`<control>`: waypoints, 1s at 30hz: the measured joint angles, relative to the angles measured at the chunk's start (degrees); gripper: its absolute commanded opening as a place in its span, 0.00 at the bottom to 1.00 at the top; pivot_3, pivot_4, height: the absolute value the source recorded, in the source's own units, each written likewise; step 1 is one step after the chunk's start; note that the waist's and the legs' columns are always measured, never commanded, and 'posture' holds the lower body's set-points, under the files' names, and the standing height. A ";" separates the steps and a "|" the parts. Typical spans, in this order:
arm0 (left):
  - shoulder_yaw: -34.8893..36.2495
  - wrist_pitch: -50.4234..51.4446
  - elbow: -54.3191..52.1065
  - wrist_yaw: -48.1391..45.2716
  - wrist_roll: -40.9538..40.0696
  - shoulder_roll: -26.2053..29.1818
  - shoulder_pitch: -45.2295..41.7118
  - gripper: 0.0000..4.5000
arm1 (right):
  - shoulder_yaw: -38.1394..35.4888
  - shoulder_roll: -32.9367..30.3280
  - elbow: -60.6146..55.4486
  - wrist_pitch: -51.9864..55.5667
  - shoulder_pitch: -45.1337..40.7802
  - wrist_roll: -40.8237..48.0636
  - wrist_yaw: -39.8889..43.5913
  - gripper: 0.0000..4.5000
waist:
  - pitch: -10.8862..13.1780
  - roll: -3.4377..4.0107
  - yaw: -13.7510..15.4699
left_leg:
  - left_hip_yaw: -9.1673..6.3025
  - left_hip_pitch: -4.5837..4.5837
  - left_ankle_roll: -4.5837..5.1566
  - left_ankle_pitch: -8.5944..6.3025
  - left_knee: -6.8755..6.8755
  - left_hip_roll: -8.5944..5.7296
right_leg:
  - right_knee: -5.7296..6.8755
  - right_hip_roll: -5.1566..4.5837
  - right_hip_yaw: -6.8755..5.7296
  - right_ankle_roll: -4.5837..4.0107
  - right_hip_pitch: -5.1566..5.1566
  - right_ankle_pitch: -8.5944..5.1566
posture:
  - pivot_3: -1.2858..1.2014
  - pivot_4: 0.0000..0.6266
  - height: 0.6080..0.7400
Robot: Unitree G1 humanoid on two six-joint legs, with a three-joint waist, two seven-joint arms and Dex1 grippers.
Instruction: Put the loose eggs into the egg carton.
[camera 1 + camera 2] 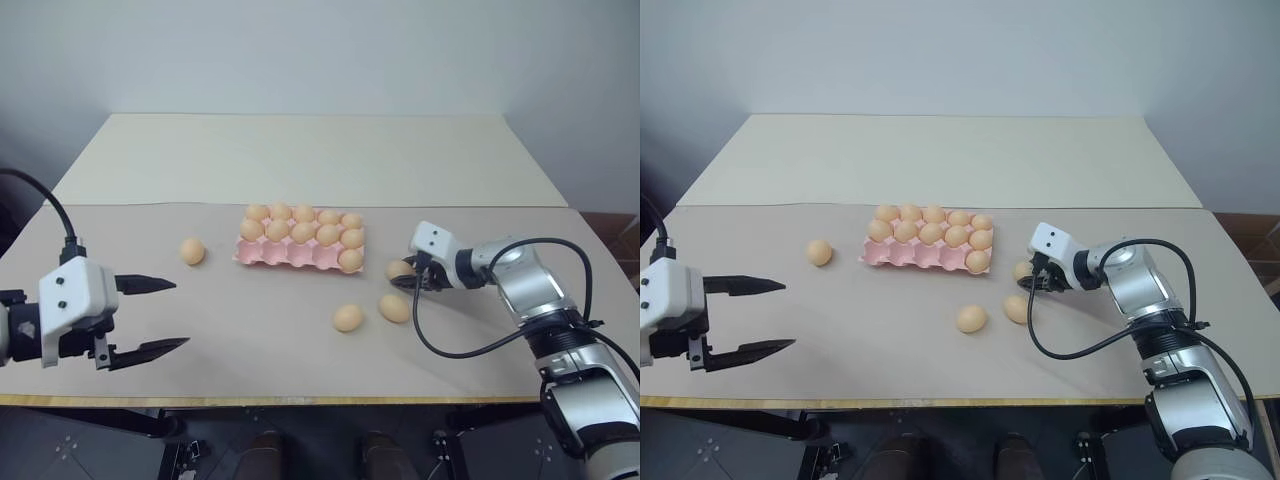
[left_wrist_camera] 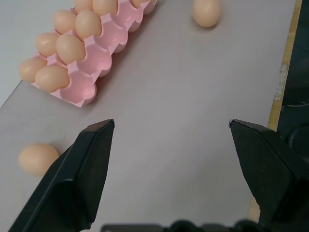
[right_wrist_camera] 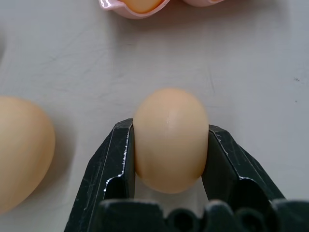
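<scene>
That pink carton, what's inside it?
The pink carton holds eleven tan eggs. Four cups along its near row sit empty. Whatever lies beneath the eggs is covered.

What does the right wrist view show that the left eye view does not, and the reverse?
Right wrist view: both fingers pressed against the sides of one loose egg on the table.
Left eye view: the egg carton with empty front cups, a lone egg to its left, the open left gripper.
Both: the right gripper, its egg, a neighbouring egg, the carton's edge.
</scene>
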 measured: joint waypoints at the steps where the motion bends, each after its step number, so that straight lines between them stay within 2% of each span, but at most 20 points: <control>1: 0.02 -0.04 0.03 -0.03 0.03 0.00 0.13 0.92 | -0.08 -0.01 -0.64 0.00 0.00 0.00 -0.07 0.42 | 0.00 0.00 0.00 | 0.00 0.00 0.00 0.00 0.00 0.00 | 0.00 0.00 0.00 0.00 0.00 0.00 | 0.52 0.24 1.00; 5: 0.25 -0.36 0.68 -0.23 0.95 -0.02 1.73 0.92 | -0.95 1.73 -5.20 0.46 -1.74 0.57 -1.76 0.42 | 0.01 0.01 -0.44 | 0.00 -0.01 0.00 0.00 -0.02 0.01 | 0.03 0.02 0.03 0.00 -0.05 0.00 | 0.52 0.24 1.00; 10: 0.20 -1.83 1.75 -0.45 2.14 -0.03 2.27 0.92 | -2.39 8.99 -10.40 2.80 -6.79 1.28 -5.91 0.42 | 0.00 0.01 -0.88 | -0.06 0.02 0.00 0.00 -0.05 0.05 | 0.02 0.04 -0.02 -0.01 -0.02 0.00 | 0.52 0.24 1.00; 15: -0.81 -2.11 2.01 0.29 2.09 -0.05 1.74 0.92 | -0.24 17.36 -8.62 3.13 -7.64 0.50 -11.05 0.42 | 0.00 0.00 -0.92 | -0.08 -0.05 -0.01 0.00 -0.05 -0.02 | 0.01 -0.04 -0.05 -0.01 -0.04 0.00 | 0.52 0.24 1.00; 21: -0.80 -2.07 1.77 0.69 2.07 -0.19 2.24 0.92 | 0.09 21.46 -5.69 3.10 -7.64 0.00 -15.25 0.42 | 0.00 0.00 -1.24 | -0.10 -0.02 -0.03 0.01 -0.09 0.00 | 0.03 -0.02 -0.04 -0.01 -0.06 0.01 | 0.52 0.24 1.00; 24: -0.78 -2.04 1.18 0.87 2.07 -0.21 2.44 0.92 | 0.19 22.05 -5.46 3.10 -7.64 0.01 -15.34 0.58 | 0.00 0.00 -1.40 | -0.10 -0.02 -0.07 0.04 -0.16 0.00 | 0.03 -0.01 -0.04 -0.02 -0.09 0.01 | 0.52 0.24 1.00; 28: -0.75 -1.88 1.07 1.18 2.07 -0.21 2.59 0.92 | 0.44 22.06 -5.46 3.09 -7.64 -0.11 -15.27 0.88 | 0.00 0.00 -1.44 | -0.10 -0.02 -0.07 0.04 -0.18 -0.01 | 0.02 -0.02 -0.03 -0.02 -0.09 0.01 | 0.52 0.24 1.00; 30: -0.73 -1.82 1.00 1.27 2.07 -0.24 2.84 0.92 | 0.62 22.04 -5.49 3.08 -7.63 -0.52 -15.50 0.88 | 0.00 0.00 -1.44 | -0.10 -0.01 -0.07 0.04 -0.19 -0.01 | 0.02 -0.02 -0.03 -0.02 -0.10 0.01 | 0.52 0.24 1.00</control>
